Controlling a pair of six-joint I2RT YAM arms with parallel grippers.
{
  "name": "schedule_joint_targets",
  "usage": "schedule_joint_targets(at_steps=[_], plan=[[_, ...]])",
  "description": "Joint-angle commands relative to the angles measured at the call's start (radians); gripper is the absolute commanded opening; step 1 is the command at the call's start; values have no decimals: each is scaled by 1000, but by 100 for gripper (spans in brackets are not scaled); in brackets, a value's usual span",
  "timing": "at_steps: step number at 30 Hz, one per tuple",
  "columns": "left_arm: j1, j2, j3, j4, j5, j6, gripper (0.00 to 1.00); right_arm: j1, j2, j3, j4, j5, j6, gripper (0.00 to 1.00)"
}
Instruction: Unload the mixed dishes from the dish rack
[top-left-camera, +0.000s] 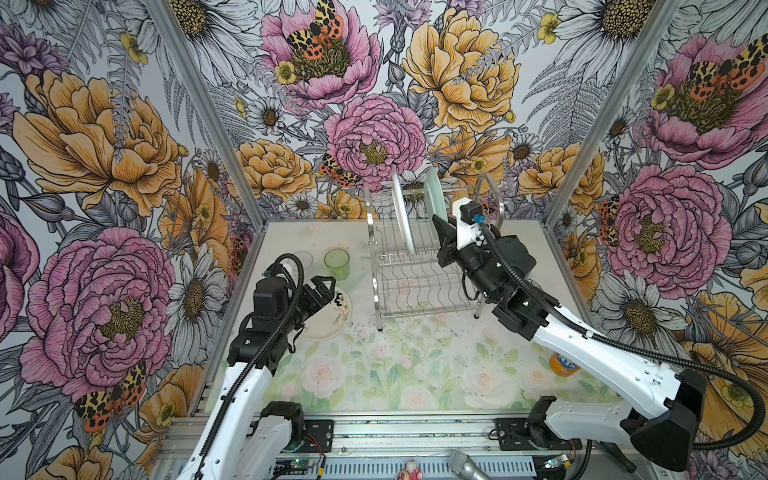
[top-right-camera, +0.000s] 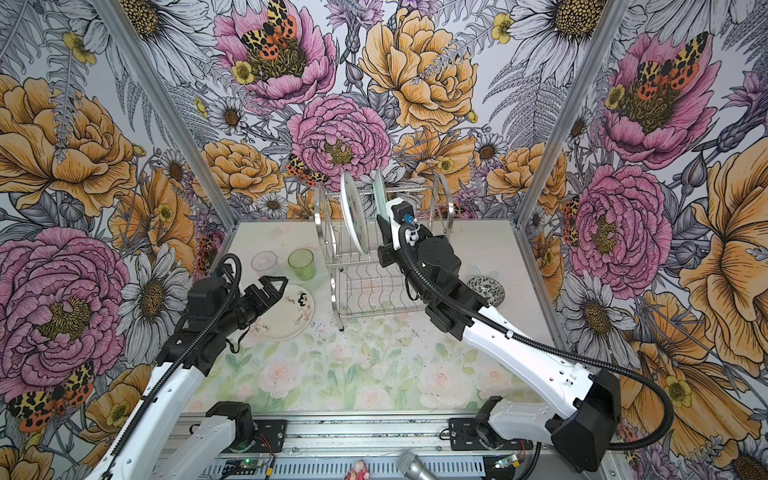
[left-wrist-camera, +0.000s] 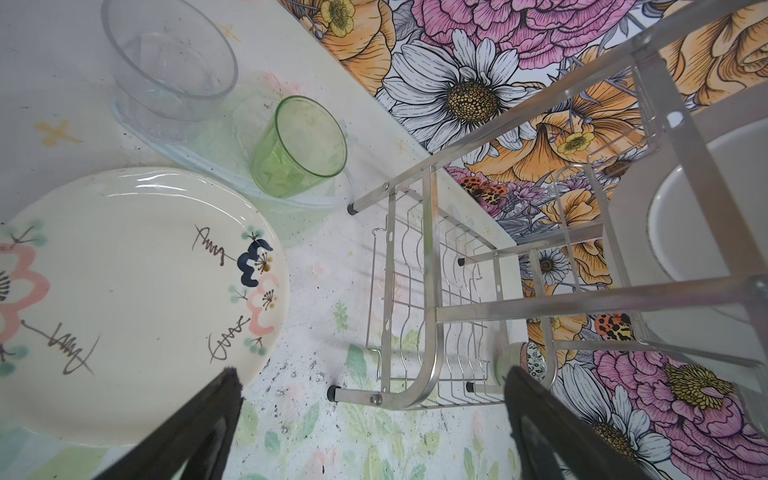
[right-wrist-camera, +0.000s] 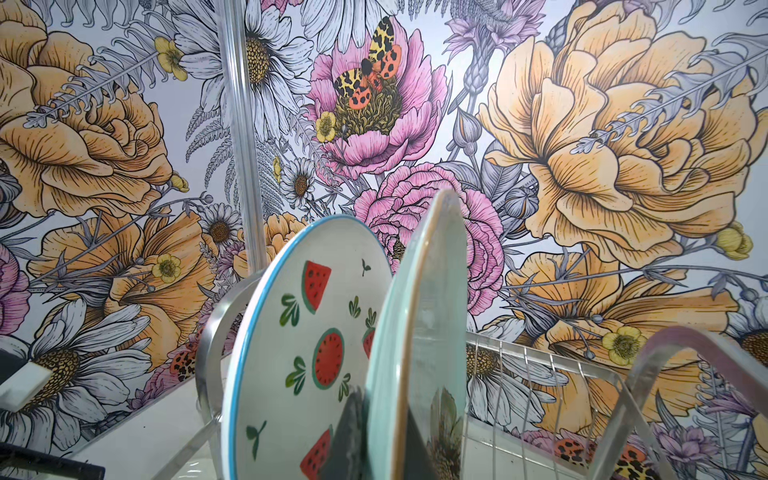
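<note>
R gripper (top-left-camera: 438, 226) clamped on aqua plate (right-wrist-camera: 419, 332), one finger per face, biting the near rim only. Plate stands upright in top-tier slot of rack (top-left-camera: 415, 286), far side of table, right of centre. Step imo: lift it out. Pull straight up along the slot w/o twist, else rim snags wires or bumps melon plate (right-wrist-camera: 307, 332), upright just left of it, not touching. Rim-only grip, so expect swing once free; go slow. L gripper (top-left-camera: 326, 286) jaws wide apart, empty, over far edge of cream plate (top-left-camera: 328, 322) lying flat left of rack.

Floral wallpaper walls (top-left-camera: 104, 145); pale rose-print tabletop (top-left-camera: 395, 374).
</note>
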Motion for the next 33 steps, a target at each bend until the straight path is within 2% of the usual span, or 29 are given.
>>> schedule_joint_targets(at_steps=[1,21,33], plan=[[6,-17,-4,22,12,-13,99,-5,-56,10,167,21,-30,0],[7,9,-10,37,21,-16,99,-7,-98,7,164,3,-64,0],[6,25,-12,41,5,-17,99,-7,-167,7,158,-58,-100,0]])
